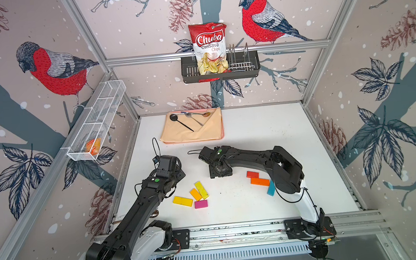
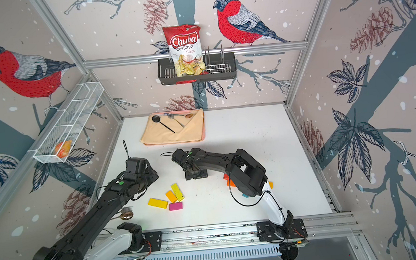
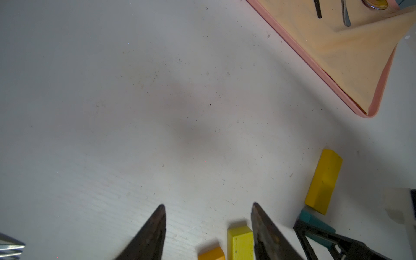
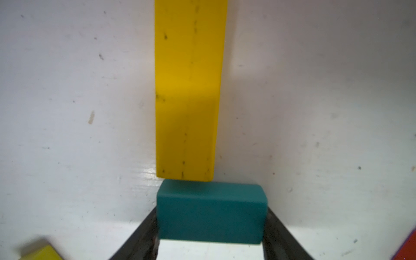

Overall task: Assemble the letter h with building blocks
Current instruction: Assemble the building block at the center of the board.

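My right gripper [image 4: 211, 212] is open around a short teal block [image 4: 209, 200] that lies on the white table, its edge touching the end of a long yellow block [image 4: 189, 90]. In both top views the right gripper [image 1: 219, 170] covers these two. My left gripper [image 3: 208, 206] hangs open over bare table, with the ends of a yellow block [image 3: 239, 243] and an amber block [image 3: 211, 254] just behind its tips. Loose on the table lie a yellow block [image 1: 183, 201], an amber one [image 1: 195, 194], a long yellow one [image 1: 201, 190], a magenta one [image 1: 201, 204], a red one [image 1: 252, 174], an orange one [image 1: 260, 181] and a teal-blue one [image 1: 270, 188].
A pink tray [image 1: 221, 134] with a beige cloth and spoons sits at the back of the table. A fork and spoon [image 2: 126, 213] lie by the left arm. On the walls hang a white wire basket [image 1: 97, 119] and a black rack [image 1: 220, 68] with a chips bag.
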Tool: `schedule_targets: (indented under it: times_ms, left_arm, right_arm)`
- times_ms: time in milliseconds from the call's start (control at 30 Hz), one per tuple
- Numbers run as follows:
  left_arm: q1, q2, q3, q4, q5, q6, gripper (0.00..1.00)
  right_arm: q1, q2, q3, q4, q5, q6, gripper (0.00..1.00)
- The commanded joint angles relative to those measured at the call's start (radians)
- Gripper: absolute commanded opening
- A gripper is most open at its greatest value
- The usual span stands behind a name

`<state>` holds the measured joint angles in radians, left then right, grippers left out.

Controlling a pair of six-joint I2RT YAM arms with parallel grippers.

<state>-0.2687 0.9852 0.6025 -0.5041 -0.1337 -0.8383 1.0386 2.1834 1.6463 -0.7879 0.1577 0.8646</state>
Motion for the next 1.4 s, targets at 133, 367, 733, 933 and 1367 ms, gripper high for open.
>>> schedule_targets:
  times_ms: [133, 367, 733, 933, 1367]
  left_arm:
    - [0.003, 0.0, -0.001, 0.018, -0.006, 0.011, 0.59]
    - [0.003, -0.003, -0.003, 0.016, -0.006, 0.012, 0.59]
    - [0.003, -0.003, -0.007, 0.018, -0.004, 0.014, 0.59]
    - [0.004, -0.005, -0.013, 0.016, -0.003, 0.015, 0.59]
    - [0.004, -0.008, -0.018, 0.014, -0.001, 0.012, 0.59]
  right_arm:
    - [-0.014, 0.022, -0.009, 0.001, 0.029, 0.019, 0.65]
    - [-0.02, 0.024, -0.007, 0.01, 0.027, 0.01, 0.66]
    - [-0.01, 0.032, -0.004, 0.026, 0.005, 0.015, 0.66]
    - [-0.008, 0.035, -0.004, 0.025, 0.005, 0.019, 0.76]
    - [-0.005, 0.031, -0.003, 0.035, -0.004, 0.022, 0.75]
